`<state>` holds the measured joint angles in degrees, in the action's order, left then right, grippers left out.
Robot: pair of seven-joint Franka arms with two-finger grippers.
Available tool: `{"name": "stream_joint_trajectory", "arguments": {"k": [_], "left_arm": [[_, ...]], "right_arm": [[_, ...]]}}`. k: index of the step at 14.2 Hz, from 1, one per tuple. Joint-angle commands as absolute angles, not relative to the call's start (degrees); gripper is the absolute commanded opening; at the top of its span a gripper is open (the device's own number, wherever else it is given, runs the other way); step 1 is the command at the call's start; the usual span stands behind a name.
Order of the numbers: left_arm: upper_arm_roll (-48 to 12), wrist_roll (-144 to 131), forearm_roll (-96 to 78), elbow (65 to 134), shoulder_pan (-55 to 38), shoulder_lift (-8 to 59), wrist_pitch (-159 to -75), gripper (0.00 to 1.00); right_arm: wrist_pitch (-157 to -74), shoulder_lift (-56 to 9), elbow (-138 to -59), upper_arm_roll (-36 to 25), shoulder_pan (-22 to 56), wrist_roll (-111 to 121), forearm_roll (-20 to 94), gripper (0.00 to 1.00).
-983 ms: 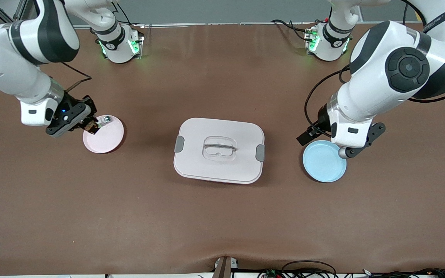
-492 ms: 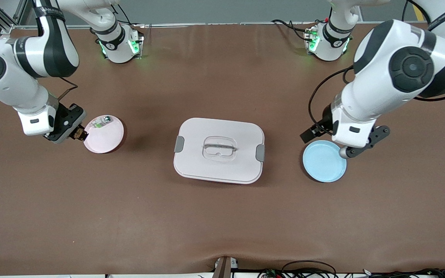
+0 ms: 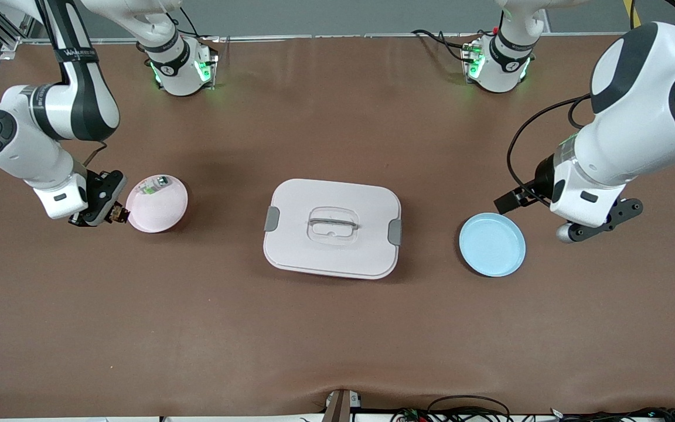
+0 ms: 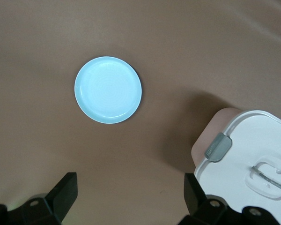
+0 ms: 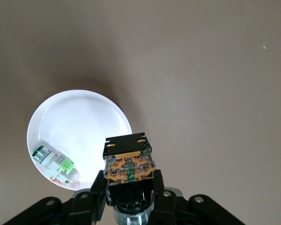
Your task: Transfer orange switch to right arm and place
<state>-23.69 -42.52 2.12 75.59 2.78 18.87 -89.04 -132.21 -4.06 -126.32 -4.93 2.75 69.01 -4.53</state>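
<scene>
Jaws of the right gripper, clamped on the orange switch, hang just off the pink plate rim. Bare surface surrounds the lidded box. Left gripper jaws gape beside the blue plate.

Table cover: matt brown, cloth-like. Lidded box: smooth pale plastic. Blue plate: smooth, slight sheen. Arms: glossy white.

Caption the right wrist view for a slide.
Right end effector grips the orange switch beside the pink plate holding a green-and-white part.
</scene>
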Motion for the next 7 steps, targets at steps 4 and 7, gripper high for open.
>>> {"name": "stream_joint_trajectory", "arguments": {"k": [4, 7], "left_arm": [[-23.64, -42.19, 2.81, 76.20, 3.25, 17.75, -88.42, 1.00], [-23.55, -42.19, 2.73, 76.03, 4.30, 17.75, -88.42, 1.00]], "right_arm": [[-134.90, -2.99, -131.47, -4.13, 2.02, 69.26, -8.96, 0.13], [-139.72, -3.08, -135.25, -4.04, 2.11, 68.91, -8.96, 0.13]]}}
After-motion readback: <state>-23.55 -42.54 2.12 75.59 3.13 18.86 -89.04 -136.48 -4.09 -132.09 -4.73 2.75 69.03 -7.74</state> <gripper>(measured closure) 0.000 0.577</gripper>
